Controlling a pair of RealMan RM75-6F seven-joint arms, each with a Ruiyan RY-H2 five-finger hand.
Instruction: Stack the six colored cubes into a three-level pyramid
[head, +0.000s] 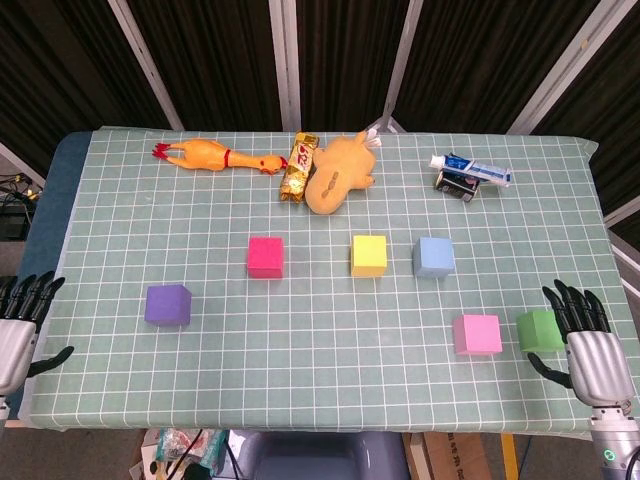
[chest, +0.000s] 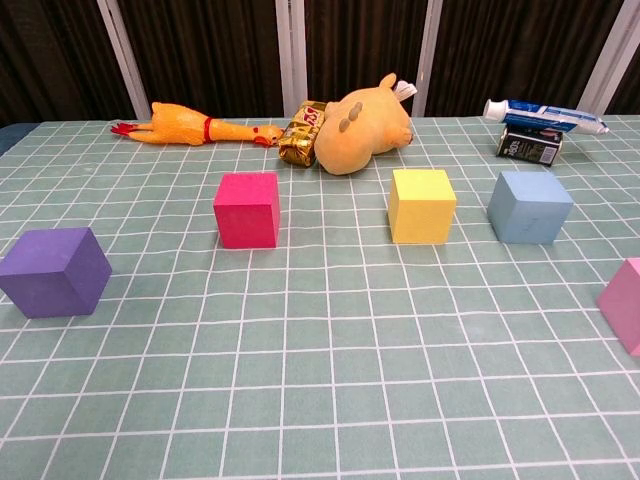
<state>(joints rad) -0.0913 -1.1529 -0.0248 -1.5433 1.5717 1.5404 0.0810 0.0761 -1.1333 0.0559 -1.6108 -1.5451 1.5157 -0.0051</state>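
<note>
Six cubes lie separately on the green gridded mat (head: 330, 350), none stacked. Taking the yellow cube (head: 368, 255) at the middle of the mat as the landmark: the magenta cube (head: 265, 257) sits to its left in the same row, with a clear gap between them, and the light blue cube (head: 433, 258) sits just to its right, near but not touching. The purple cube (head: 167, 305) lies well to the left of the yellow cube and nearer the front edge. The pink cube (head: 477, 334) lies to the right of the yellow cube and nearer the front edge, and the green cube (head: 540, 330) is just beyond the pink one, farther right still, with a small gap between the two.

The right hand (head: 583, 338) is at the front right corner, far right of the yellow cube, fingers spread and upright, holding nothing; its fingers appear right by the green cube, and contact cannot be judged. The left hand (head: 20, 320) is at the front left edge, well left of the yellow cube, fingers apart and empty.

Behind the yellow cube, along the far edge, lies a tan plush toy (head: 338, 175), with a wrapped candy bar (head: 298, 167) touching its left side and a rubber chicken (head: 215, 156) farther left. To the right of the plush, a toothpaste tube (head: 474, 168) lies on top of a small dark box (head: 456, 184).
</note>
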